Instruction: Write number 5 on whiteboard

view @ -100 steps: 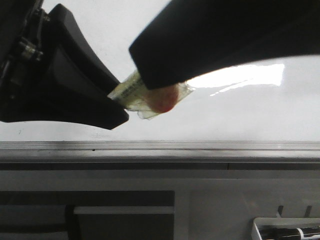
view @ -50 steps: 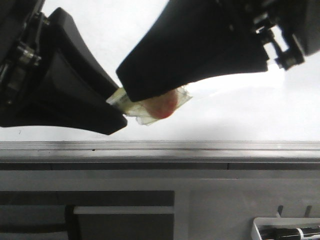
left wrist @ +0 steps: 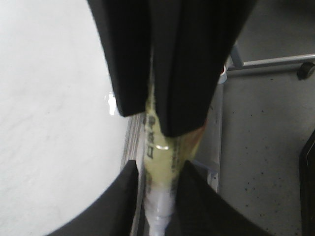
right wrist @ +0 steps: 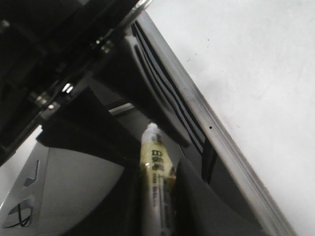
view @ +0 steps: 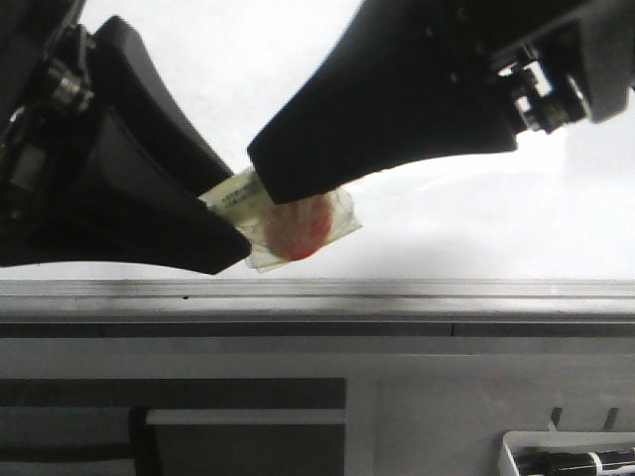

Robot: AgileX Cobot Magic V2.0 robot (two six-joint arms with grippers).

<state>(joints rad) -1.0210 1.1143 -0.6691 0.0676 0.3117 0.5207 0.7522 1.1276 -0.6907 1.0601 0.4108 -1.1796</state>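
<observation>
Since the frame half a second back, the right claw [view: 283, 193] has dipped slightly in the front view, and the red-tipped marker [view: 288, 223] it shares with the left claw [view: 223, 233] has tilted with it, its plastic wrap now hanging lower at centre frame.

Lowest in the front view, at the lower right corner, sits a small white tray [view: 516, 458] with a black marker [view: 585, 462] lying in it. Above that a grey metal rail [view: 397, 297] runs straight across the middle of the frame. Just over the rail, the two claws meet at centre-left: the left claw comes in from the left edge and grips the pale yellow barrel of the marker [left wrist: 160, 157], its fingers [left wrist: 123, 196] closed on either side of it in the left wrist view. The right claw reaches down from the upper right and is also clamped on the same marker [right wrist: 156, 182], the barrel showing between its dark fingers [right wrist: 192, 196] in the right wrist view.

Behind both claws the whiteboard [view: 476, 228] fills the upper half of the front view, glossy with a bright glare patch at the right. No strokes of the number 5 can be made out on it
</observation>
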